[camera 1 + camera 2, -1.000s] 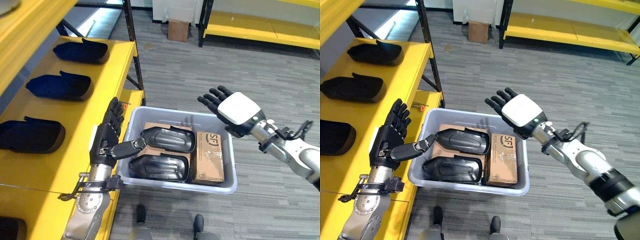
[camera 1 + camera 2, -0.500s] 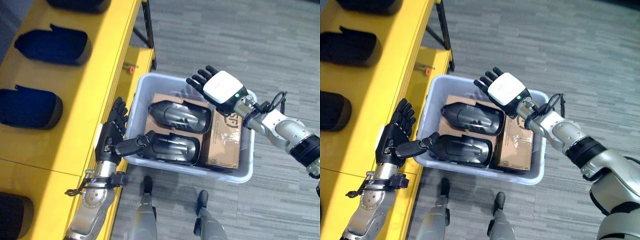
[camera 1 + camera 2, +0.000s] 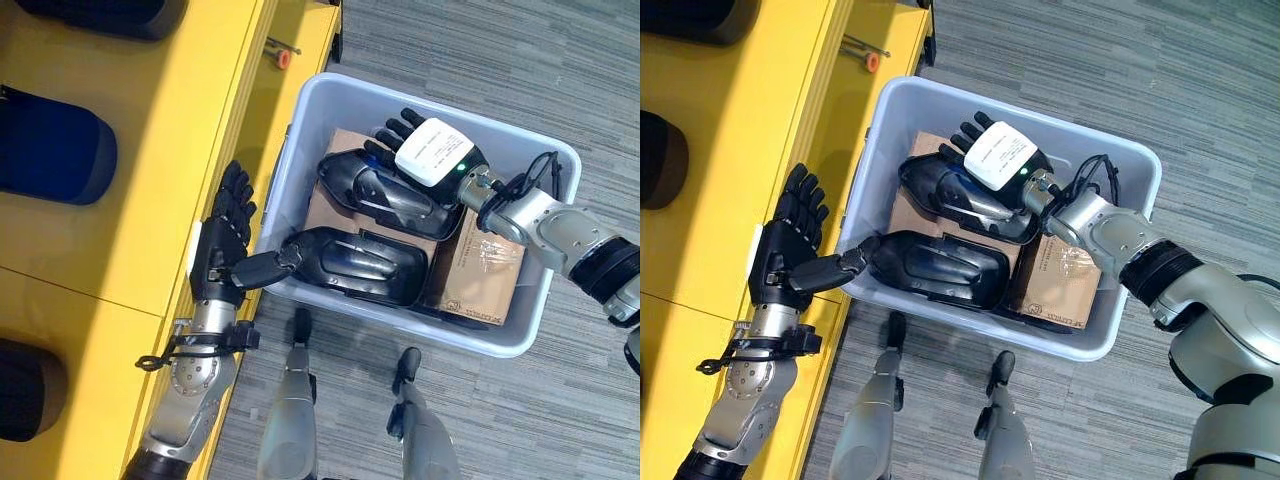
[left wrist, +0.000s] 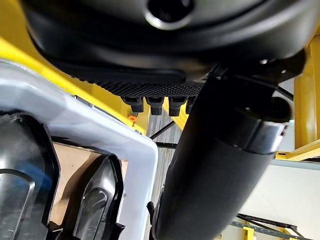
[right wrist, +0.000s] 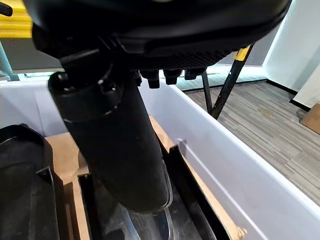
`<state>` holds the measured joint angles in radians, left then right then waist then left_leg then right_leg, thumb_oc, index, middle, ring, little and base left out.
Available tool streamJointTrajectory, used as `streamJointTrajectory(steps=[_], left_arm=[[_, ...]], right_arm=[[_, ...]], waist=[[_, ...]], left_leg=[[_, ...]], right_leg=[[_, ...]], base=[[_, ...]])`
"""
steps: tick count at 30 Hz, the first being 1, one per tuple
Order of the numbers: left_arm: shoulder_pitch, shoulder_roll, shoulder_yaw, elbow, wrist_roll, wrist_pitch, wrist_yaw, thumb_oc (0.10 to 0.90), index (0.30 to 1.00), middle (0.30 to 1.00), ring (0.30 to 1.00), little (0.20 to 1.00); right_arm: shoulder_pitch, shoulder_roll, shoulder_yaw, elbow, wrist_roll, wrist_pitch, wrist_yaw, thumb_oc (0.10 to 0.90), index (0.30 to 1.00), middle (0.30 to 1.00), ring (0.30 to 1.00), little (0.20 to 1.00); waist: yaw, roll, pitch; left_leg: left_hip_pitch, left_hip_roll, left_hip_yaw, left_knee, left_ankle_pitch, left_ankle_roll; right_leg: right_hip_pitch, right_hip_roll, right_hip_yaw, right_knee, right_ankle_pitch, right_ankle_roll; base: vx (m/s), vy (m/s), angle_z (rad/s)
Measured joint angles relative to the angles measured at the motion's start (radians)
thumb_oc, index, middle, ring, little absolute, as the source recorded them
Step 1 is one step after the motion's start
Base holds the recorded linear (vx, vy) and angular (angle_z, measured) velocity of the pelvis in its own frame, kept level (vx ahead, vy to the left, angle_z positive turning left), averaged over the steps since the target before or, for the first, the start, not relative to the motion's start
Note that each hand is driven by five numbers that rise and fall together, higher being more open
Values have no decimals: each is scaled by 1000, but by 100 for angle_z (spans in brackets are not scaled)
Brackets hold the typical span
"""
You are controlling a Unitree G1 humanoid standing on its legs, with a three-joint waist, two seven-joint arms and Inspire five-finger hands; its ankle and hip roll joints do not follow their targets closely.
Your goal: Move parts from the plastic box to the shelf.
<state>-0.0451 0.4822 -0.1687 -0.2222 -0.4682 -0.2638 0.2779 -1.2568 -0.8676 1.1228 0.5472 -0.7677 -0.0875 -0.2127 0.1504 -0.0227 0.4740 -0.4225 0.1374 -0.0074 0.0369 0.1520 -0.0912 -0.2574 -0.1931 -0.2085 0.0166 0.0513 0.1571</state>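
Observation:
A grey plastic box (image 3: 285, 200) stands on the floor beside the yellow shelf (image 3: 170, 180). Two black moulded parts lie in it on cardboard: a far part (image 3: 385, 200) and a near part (image 3: 360, 265). My right hand (image 3: 432, 152) is inside the box, open, its fingers straight and spread over the far part's end. In the right wrist view its thumb (image 5: 115, 150) hangs just above that part (image 5: 25, 200). My left hand (image 3: 222, 255) is open above the shelf's edge, left of the box, its thumb reaching over the rim to the near part's tip.
Black parts (image 3: 50, 145) lie in a row on the shelf. A brown cardboard carton (image 3: 480, 275) fills the box's right side. An orange-tipped small item (image 3: 283, 58) lies on the lower shelf by the box. Grey carpet lies to the right.
The camera has tilted down. My right hand has dropped from above the box's far rim down onto the far black part. The left hand stays by the box wall.

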Motion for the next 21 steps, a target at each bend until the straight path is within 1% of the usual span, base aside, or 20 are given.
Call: streamJointTrajectory(steps=[1,3,6,8,14,17,21], left_arm=[[-14,0,-4,1,0,-1,1,900,1000,1000,1000,1000],[-20,0,-5,9,0,-1,2,900,1000,1000,1000,1000],[-16,-1,-5,17,0,-1,24,900,1000,1000,1000,1000],[-15,-1,-5,17,0,-2,26,900,1000,1000,1000,1000],[-18,-7,-5,17,0,-4,40,900,1000,1000,1000,1000],[-19,-36,-7,17,0,-6,41,900,1000,1000,1000,1000],[-20,-35,-8,17,0,-6,41,900,1000,1000,1000,1000]], right_arm=[[-3,1,4,3,-10,-2,3,900,1000,1000,1000,1000],[-2,5,20,7,-16,-5,9,900,1000,1000,1000,1000],[-2,22,56,9,-18,-14,27,900,1000,1000,1000,1000],[-2,34,58,9,-27,-17,32,900,1000,1000,1000,1000],[-2,58,65,16,-50,-19,34,900,1000,1000,1000,1000],[-1,67,65,58,-50,-19,34,900,1000,1000,1000,1000],[-1,68,72,95,-51,-15,35,900,1000,1000,1000,1000]], waist=[[7,0,1],[18,0,11],[19,0,19],[21,0,20],[34,-2,26],[39,-2,27],[43,-2,27]], left_leg=[[-22,3,-1,6,0,0],[-34,-1,-1,12,1,1],[-44,-7,-9,20,2,3],[-59,-7,-24,27,3,4],[-68,-11,-26,28,7,5],[-77,-16,-28,28,9,7],[-105,-18,-41,28,15,8]], right_leg=[[-24,2,0,14,-1,0],[-47,-5,4,38,-5,0],[-54,-12,1,56,-14,2],[-68,-12,-5,71,-19,1],[-86,-18,-6,98,-31,4],[-95,-23,-17,108,-35,5],[-121,-24,-21,116,-37,4]], base=[[0,0,0],[0,0,0],[-5,1,6],[-1,3,10],[-1,3,2],[-1,9,5],[9,1,6]])
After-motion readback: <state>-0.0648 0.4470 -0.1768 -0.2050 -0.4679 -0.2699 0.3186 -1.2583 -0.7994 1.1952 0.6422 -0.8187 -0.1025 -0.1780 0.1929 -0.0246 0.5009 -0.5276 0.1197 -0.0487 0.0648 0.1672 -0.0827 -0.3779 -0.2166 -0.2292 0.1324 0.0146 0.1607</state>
